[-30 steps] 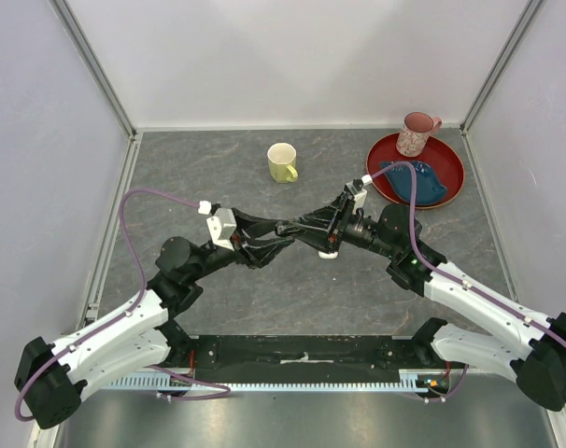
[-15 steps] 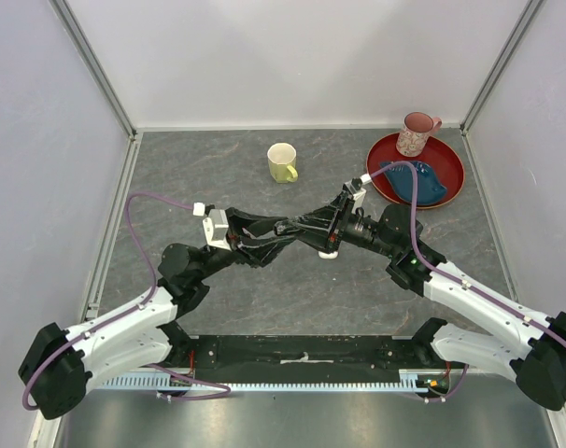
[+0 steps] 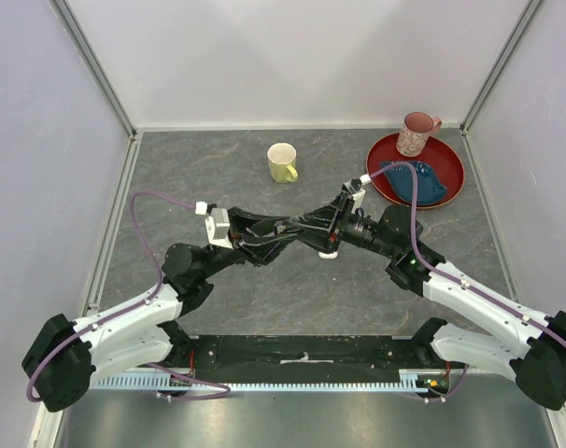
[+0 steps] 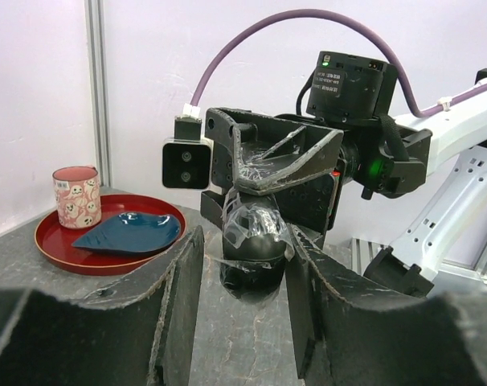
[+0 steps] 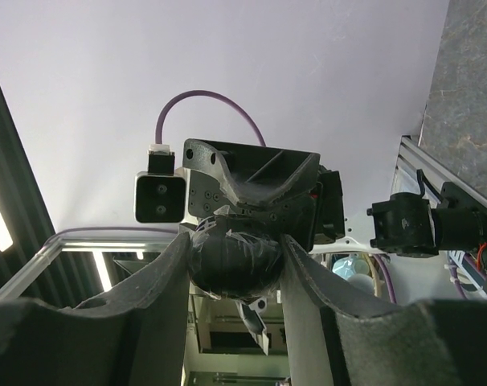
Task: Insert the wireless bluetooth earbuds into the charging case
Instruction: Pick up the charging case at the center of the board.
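Near edge: my two arms rise from their bases and converge over the middle of the grey table [image 3: 199,168], crossing tip to tip.

Centre, left wrist view: my left gripper [image 4: 243,241] stands with one finger on each side of a dark rounded lump [image 4: 251,253] wrapped in crinkled clear film. The right-hand finger touches the lump and a narrow gap shows on the other side, so I cannot tell whether this hand is clamped or only framing it.

Centre, right wrist view: my right gripper [image 5: 235,245] has both fingers pressed against the same lump, which fills the space between them, so this hand is grasping it. The lump is held off the table, between the two facing wrist cameras.

I cannot tell whether the lump is the charging case. No single earbud can be picked out; they are too small or hidden behind the fingers.

Just beneath the right gripper, top view: a small white object [image 3: 329,254] lies on the table, partly covered. I cannot tell what it is.

Farther back: a yellow mug [image 3: 282,163] stands alone, upright.

Far right corner: a red plate [image 3: 451,182] carries a blue dish [image 3: 425,187] and, at its far rim, a pink mug [image 3: 416,135].
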{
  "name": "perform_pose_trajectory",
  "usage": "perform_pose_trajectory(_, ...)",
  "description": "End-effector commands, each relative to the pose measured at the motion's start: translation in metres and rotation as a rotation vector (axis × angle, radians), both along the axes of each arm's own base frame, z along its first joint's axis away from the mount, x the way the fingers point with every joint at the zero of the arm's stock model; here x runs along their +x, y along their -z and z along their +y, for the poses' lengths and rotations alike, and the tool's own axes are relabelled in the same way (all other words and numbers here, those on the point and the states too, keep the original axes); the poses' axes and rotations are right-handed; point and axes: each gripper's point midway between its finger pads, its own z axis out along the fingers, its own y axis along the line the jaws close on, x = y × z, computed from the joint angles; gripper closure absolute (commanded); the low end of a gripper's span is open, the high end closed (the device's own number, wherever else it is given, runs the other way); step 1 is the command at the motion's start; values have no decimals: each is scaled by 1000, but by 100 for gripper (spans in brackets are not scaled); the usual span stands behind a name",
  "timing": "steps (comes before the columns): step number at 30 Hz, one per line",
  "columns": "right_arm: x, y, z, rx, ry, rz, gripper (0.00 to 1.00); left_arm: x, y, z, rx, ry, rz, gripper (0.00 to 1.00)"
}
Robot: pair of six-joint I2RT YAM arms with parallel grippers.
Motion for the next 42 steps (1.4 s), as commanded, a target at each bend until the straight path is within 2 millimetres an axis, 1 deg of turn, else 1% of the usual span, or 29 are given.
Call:
perform_pose_trajectory(1,-4,-18,-1,68,-19,-39,80,-5,-16,0,-57,17,-33,50)
perform_pose_trajectory(12,-4,-17,0,75,-28,-34,80,-2,-14,-5,-55,18,-28,52)
perform_pose_trajectory(15,-3,-17,0,75,-27,-33,80,-2,-15,-6,-58,17,-27,54)
perform_pose_trajectory(16,-4,-15,0,74,-28,-31,80,-2,-15,-6,-57,18,-29,57)
perform_pose_trajectory(18,-3,-15,0,73,-28,-29,80,-1,-15,-7,-55,18,-26,60)
perform_pose_trajectory(19,-4,-14,0,73,-28,-29,80,-1,-15,-7,-55,19,-27,65)
perform_pose_trajectory(21,-4,-14,0,75,-28,-28,80,-1,-15,-8,-53,21,-25,69)
perform_pose_trajectory(24,-5,-14,0,75,-30,-28,80,-1,-14,-8,-54,21,-21,79)
perform_pose_trajectory(26,-4,-13,0,74,-28,-27,80,-1,-15,-8,-56,22,-21,80)
perform_pose_trajectory(27,-4,-12,-1,72,-27,-24,79,-1,-14,-9,-54,24,-18,83)
perform_pose_trajectory(29,-4,-11,-1,72,-24,-21,78,-2,-14,-9,-53,25,-17,86)
perform_pose_trajectory(30,-4,-10,-1,71,-24,-20,77,-2,-15,-9,-54,25,-18,91)
perform_pose_trajectory(31,-5,-10,-1,70,-25,-22,76,-2,-15,-9,-54,25,-18,93)
perform_pose_trajectory(32,-4,-9,-1,69,-22,-20,68,-2,-15,-10,-51,26,-17,94)
perform_pose_trajectory(33,-5,-9,-1,68,-22,-24,64,-2,-15,-10,-51,26,-17,98)
perform_pose_trajectory(37,-4,-8,-4,58,-6,-32,51,-2,-14,-11,-42,35,-12,98)
perform_pose_trajectory(38,-3,-6,-4,51,-2,-32,43,-2,-13,-12,-36,36,-7,98)
perform_pose_trajectory(40,-3,-6,-5,36,8,-56,35,-2,-13,-12,-32,37,-6,98)
perform_pose_trajectory(41,-1,-4,-5,16,16,-56,27,-2,-11,-12,-28,38,-1,98)
perform_pose_trajectory(42,0,-4,-5,0,24,-71,23,-3,-11,-12,-27,41,0,98)
